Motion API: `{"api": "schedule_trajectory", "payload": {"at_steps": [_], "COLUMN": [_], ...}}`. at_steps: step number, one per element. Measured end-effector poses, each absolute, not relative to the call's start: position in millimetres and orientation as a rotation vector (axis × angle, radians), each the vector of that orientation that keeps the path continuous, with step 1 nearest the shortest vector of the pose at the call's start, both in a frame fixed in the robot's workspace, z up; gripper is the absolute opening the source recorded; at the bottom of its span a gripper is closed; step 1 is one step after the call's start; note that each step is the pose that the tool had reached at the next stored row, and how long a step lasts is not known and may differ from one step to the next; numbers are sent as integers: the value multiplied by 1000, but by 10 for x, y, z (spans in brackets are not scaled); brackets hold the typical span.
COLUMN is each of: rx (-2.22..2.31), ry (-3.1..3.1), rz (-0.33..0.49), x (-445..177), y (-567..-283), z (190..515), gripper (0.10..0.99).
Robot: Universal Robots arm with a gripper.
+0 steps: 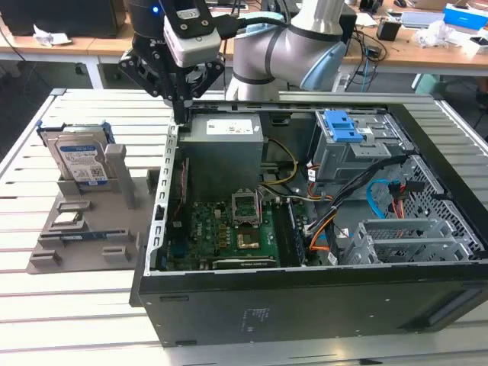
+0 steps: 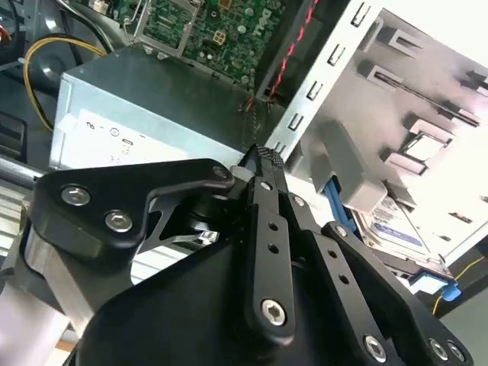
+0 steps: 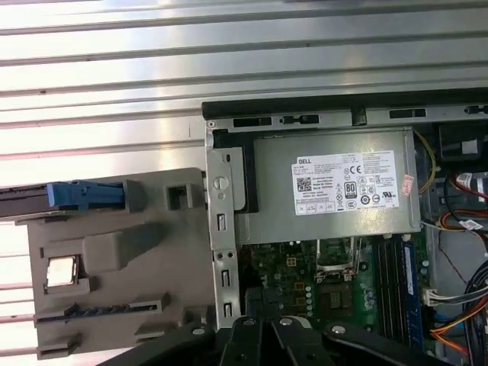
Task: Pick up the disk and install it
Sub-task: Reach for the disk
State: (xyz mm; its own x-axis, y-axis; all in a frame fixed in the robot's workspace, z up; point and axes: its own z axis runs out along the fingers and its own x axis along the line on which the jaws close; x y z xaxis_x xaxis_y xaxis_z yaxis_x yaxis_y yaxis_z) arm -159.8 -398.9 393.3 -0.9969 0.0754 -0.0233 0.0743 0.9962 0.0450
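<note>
Your arm's black gripper (image 1: 180, 114) hangs over the far corner of the open black computer case (image 1: 305, 305), on the exterior view's left side of it. Its tips sit just above the case's perforated metal edge wall. They are just beside the big grey metal power-supply box (image 1: 225, 145) with the white sticker. In the second wrist view you can see the gripper (image 2: 263, 155) drawn in narrow, its fingers tip against tip with nothing between them.

Your disk (image 1: 76, 156), a flat silver hard drive with a white-and-blue label and a bright blue plastic carrier frame, is outside the case. It stands on edge in a slot of the grey plastic holder (image 1: 84, 236), which lies on the slatted metal table (image 1: 99, 107) at the exterior view's left. It is apart from the gripper and untouched. In the first wrist view you look down on the disk's blue frame edge (image 3: 84, 195) at one end of the holder (image 3: 114, 252). In the second wrist view the disk's labelled face (image 2: 390, 226) shows past the fingers.

Inside the case lie the green motherboard (image 1: 229, 229) and, toward the exterior view's right, a small blue ribbed latch (image 1: 343, 126) on top of a grey metal cage
</note>
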Motion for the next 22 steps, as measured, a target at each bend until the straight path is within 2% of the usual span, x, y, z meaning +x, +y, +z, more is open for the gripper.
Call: {"api": "schedule_trajectory", "payload": {"at_steps": [22], "rx": [117], "ry": [3114], "rz": [69], "x": [-2408], "y": [-3988], "z": [3933], "gripper": [106]}}
